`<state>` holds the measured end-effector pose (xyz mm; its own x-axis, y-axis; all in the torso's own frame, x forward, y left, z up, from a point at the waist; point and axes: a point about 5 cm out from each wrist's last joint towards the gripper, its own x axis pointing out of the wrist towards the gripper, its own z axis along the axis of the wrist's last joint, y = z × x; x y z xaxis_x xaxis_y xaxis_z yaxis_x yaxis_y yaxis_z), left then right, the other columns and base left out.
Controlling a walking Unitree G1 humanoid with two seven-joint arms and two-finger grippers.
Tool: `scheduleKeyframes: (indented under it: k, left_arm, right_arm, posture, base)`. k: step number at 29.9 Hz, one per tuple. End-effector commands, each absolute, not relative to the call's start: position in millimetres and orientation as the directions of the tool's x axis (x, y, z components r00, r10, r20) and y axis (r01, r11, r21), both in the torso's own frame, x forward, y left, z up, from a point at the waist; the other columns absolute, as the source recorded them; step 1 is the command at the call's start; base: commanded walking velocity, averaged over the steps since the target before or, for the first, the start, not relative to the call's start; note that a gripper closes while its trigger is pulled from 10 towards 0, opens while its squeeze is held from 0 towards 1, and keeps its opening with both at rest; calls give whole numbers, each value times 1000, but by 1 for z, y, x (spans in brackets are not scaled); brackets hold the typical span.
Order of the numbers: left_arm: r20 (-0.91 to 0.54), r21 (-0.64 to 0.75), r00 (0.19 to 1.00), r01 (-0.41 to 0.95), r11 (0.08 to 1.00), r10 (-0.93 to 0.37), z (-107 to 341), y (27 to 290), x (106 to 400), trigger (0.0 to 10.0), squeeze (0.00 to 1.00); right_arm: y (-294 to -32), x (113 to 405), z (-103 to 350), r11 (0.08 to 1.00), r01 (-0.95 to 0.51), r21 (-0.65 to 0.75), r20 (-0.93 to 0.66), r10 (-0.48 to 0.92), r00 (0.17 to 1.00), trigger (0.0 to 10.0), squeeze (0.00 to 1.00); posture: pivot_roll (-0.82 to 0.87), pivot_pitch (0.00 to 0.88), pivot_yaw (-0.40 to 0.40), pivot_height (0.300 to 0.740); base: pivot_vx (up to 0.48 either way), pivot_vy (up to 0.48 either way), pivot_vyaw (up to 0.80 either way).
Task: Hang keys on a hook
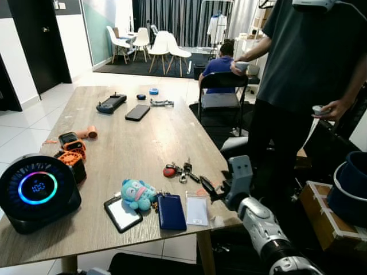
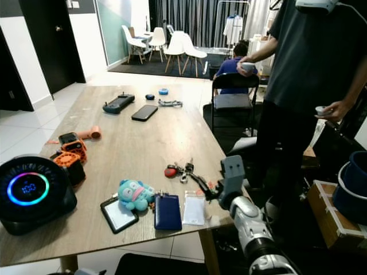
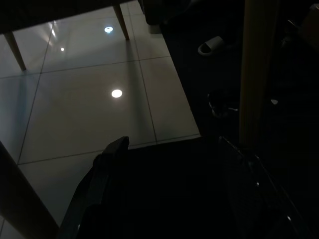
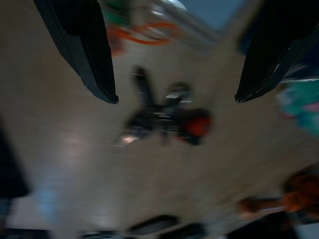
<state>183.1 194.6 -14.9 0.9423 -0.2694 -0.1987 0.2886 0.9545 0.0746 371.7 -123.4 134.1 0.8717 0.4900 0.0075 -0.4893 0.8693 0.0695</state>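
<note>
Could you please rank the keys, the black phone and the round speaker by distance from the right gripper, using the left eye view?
From the right gripper:
1. Keys, just ahead of its fingers, near the table's right edge.
2. Black phone, farther up the table, mid-width.
3. Round speaker, at the near left corner; not clearly farther than the phone.

The surface (image 1: 143, 143) was pale wood grain. The keys (image 1: 182, 171) were dark metal with a red fob. Beside them lay a navy wallet (image 1: 171, 211), a teal plush toy (image 1: 137, 194) with pink patches, and a black round speaker (image 1: 35, 192) ringed in rainbow light. The right hand (image 1: 207, 189) had black fingers on a silver arm.
</note>
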Motion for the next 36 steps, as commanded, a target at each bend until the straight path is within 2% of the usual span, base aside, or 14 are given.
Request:
scheduleKeyframes:
  k: [1,9,13,16,18,24,25,36]
  left_arm:
    - [-214,64,937,295,953,-276,-17,191,180,10000,0]
    - [-222,61,932,307,950,-287,-17,191,179,10000,0]
    - [-227,58,929,312,948,-292,-17,191,179,10000,0]
    - [-234,54,927,314,948,-293,-18,191,179,10000,0]
    - [-236,53,926,314,948,-293,-19,192,179,10000,0]
    - [-247,48,924,311,949,-291,-21,193,180,10000,0]
    - [-250,46,924,309,950,-288,-21,194,181,10000,0]
    - [-259,45,926,298,954,-277,-23,198,182,10000,0]
  right_arm:
    - [-121,369,129,853,-517,68,-18,520,854,10000,0]
    - [-119,361,111,838,-540,83,-79,546,834,10000,0]
    - [-123,360,109,838,-516,177,-62,532,844,10000,0]
    - [-131,362,107,855,-430,289,-57,464,884,10000,0]
    - [-133,363,107,858,-409,310,-60,447,892,10000,0]
    - [-138,364,103,908,-353,223,-105,383,918,10000,0]
    - [-141,366,104,929,-329,170,-114,350,930,10000,0]
    - [-154,378,118,962,-216,170,-102,235,967,10000,0]
  posture:
    - [64,72,-59,740]
    - [62,73,-53,740]
    - [61,74,-50,740]
    - [59,75,-47,740]
    - [59,75,-47,740]
    - [60,83,-44,740]
    - [60,93,-42,740]
    - [68,130,-42,740]
  base:
    - [0,0,0]
    - [0,0,0]
    - [0,0,0]
    - [0,0,0]
    - [0,0,0]
    - [0,0,0]
    - [0,0,0]
    - [0,0,0]
